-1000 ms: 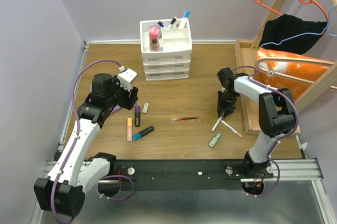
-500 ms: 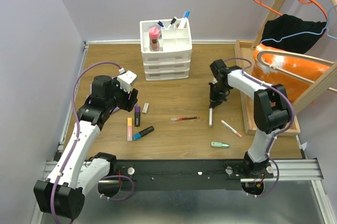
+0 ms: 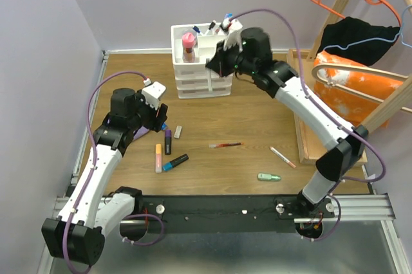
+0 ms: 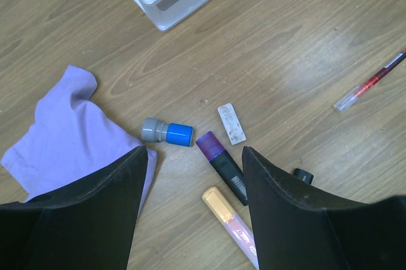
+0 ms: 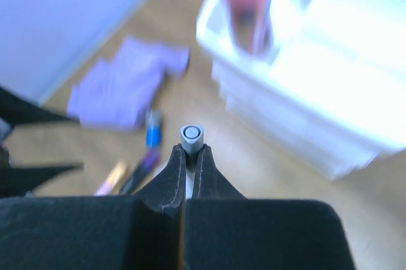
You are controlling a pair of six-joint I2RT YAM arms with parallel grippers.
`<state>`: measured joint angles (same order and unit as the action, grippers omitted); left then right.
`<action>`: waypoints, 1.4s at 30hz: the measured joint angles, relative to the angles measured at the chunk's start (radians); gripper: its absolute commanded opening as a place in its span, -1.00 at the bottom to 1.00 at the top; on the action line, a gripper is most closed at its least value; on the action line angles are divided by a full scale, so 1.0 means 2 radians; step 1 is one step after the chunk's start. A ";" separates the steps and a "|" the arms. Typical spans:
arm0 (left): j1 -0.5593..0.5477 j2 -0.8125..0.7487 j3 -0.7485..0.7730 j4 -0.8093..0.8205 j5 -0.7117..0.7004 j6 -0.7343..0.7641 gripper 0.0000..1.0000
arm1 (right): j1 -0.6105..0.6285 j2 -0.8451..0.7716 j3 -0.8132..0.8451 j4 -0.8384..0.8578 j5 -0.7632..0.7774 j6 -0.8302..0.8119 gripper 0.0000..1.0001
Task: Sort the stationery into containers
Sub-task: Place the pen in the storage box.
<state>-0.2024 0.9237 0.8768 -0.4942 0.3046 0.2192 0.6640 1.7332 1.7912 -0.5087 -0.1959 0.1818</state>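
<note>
My right gripper [image 3: 216, 64] is shut on a grey pen [image 5: 191, 135], seen end-on between the pads, and hangs in front of the white drawer organiser [image 3: 201, 85], beside its top compartments [image 5: 317, 61]. My left gripper [image 4: 193, 213] stands open well above a purple highlighter [image 4: 222, 167] and an orange one [image 4: 229, 220], touching neither. A blue-capped stub [image 4: 167, 132] and a white eraser [image 4: 231, 123] lie just ahead of it. On the table are also a black and blue marker [image 3: 175, 162], a red pen [image 3: 225, 145], a pink-tipped pen [image 3: 283, 157] and a green piece [image 3: 269, 176].
A purple cloth [image 4: 66, 127] lies under my left finger. A pink bottle [image 3: 188, 45] and several markers stand in the organiser's top. A wooden frame [image 3: 301, 129] with an orange bag [image 3: 360, 91], a black cloth and hangers fills the right side.
The right gripper shut on the grey pen at the table's right, lifted it and swung up and left to the organiser. The left arm has not moved.
</note>
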 measured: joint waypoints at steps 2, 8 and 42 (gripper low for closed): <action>0.003 0.000 0.000 0.000 0.000 0.000 0.40 | -0.005 -0.024 -0.006 0.061 0.006 -0.024 -0.99; 0.009 0.000 0.000 0.000 0.000 -0.001 0.40 | -0.012 -0.045 -0.017 0.295 0.084 -0.106 -0.99; 0.026 0.015 -0.001 0.049 0.002 -0.022 0.40 | -0.078 0.209 0.141 0.336 0.239 -0.133 -0.99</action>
<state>-0.1497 0.9546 0.8745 -0.3969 0.3084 0.1749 0.5087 2.1506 2.0727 0.1638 0.2813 -0.0849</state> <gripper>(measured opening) 0.698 0.025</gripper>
